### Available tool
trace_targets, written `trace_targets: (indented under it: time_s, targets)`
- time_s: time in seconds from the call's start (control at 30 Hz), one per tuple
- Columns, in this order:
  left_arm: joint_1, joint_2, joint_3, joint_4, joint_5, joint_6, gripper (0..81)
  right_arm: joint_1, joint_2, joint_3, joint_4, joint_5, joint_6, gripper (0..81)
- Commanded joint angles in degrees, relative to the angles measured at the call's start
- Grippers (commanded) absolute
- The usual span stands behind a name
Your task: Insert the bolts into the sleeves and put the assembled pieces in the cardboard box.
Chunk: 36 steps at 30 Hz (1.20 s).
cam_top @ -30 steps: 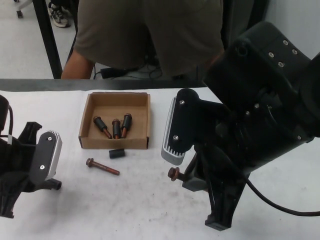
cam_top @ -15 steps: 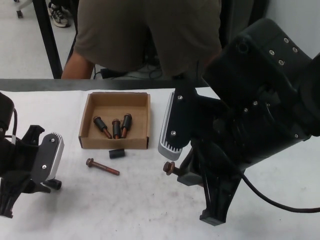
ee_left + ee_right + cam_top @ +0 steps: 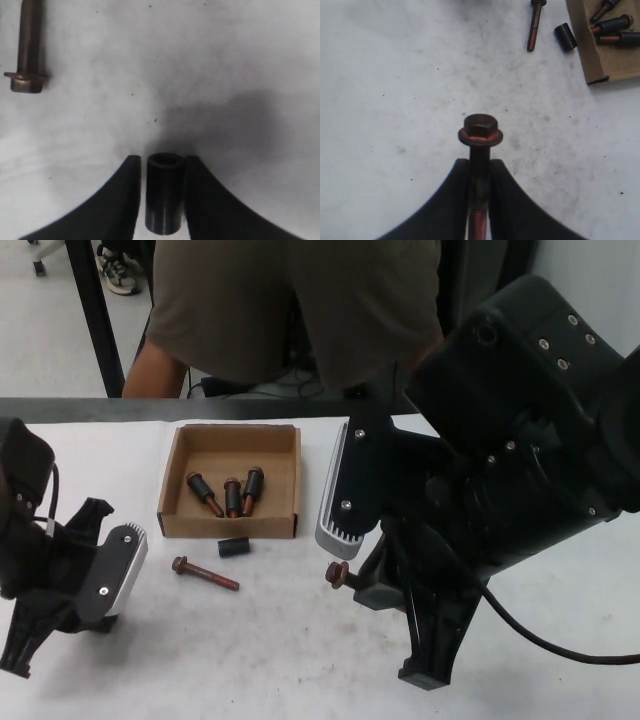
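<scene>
My left gripper point(image 3: 162, 159) is shut on a short black sleeve point(image 3: 164, 195), held just over the white bench; a loose brown bolt point(image 3: 29, 47) lies on the bench a little ahead of it. My right gripper point(image 3: 480, 162) is shut on the shank of another bolt point(image 3: 480, 131), its hex head sticking out past the fingertips. In the high view that bolt's head point(image 3: 337, 575) pokes out left of the right arm. A loose bolt point(image 3: 205, 573) and a loose sleeve point(image 3: 234, 547) lie in front of the cardboard box point(image 3: 185, 523), which holds three assembled pieces point(image 3: 232, 494).
The left arm point(image 3: 75, 580) is at the bench's front left, the bulky right arm point(image 3: 480, 510) at the centre right. A person stands behind the bench's far edge. Bare white bench lies between the two arms.
The left arm has shifted right, toward the loose bolt. The right arm has moved slightly left with its bolt, then held still.
</scene>
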Motion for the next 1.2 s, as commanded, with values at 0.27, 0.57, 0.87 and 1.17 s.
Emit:
trace_targets:
  time_s: [0.27,0.57,0.87,1.17]
  targets:
    - [-0.03,3.38,0.49,-0.97,-8.7,2.71,16.9,-0.23,-0.78,0.03,-0.68,-0.46,0.28,0.3]
    - [-2.09,2.07,0.49,-0.97,-13.97,3.5,0.8,-0.23,-0.78,0.03,-0.65,-0.46,0.45,0.3]
    - [-13.91,-8.01,-1.53,1.09,-7.93,-9.64,0.8,-0.23,-1.0,0.03,-0.06,-0.46,2.1,0.3]
    - [-22.75,-12.11,-10.16,3.97,-4.66,-35.5,0.8,-0.23,-5.18,0.03,0.76,-0.46,4.54,0.3]
